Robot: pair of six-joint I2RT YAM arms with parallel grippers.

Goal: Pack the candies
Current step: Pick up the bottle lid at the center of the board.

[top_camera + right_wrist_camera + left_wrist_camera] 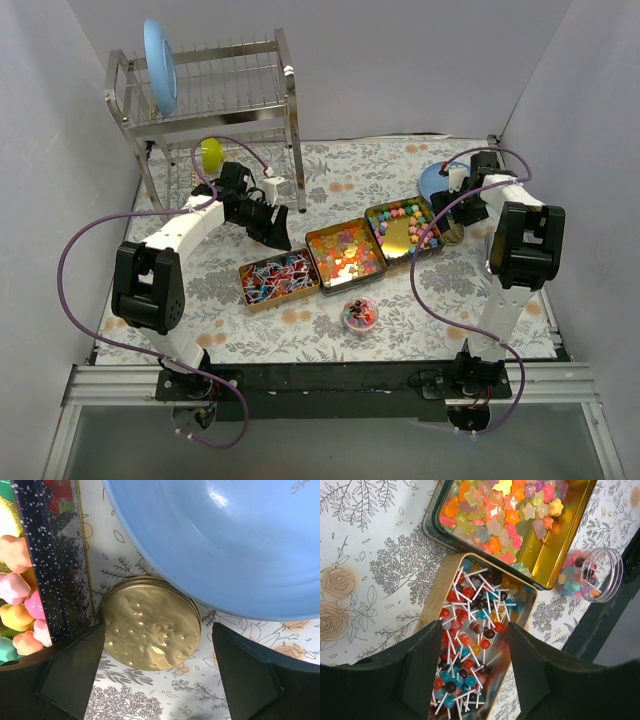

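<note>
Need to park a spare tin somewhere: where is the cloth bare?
Bare cloth: at the back between dish rack and blue bowl; at the front, before the lollipop tin, left of the small jar. Crowded: the gold lid sits between bowl and right tin.

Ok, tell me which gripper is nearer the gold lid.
Right. The right gripper is over the lid, open fingers either side; the left gripper is over the lollipop tin, well to its left.
</note>
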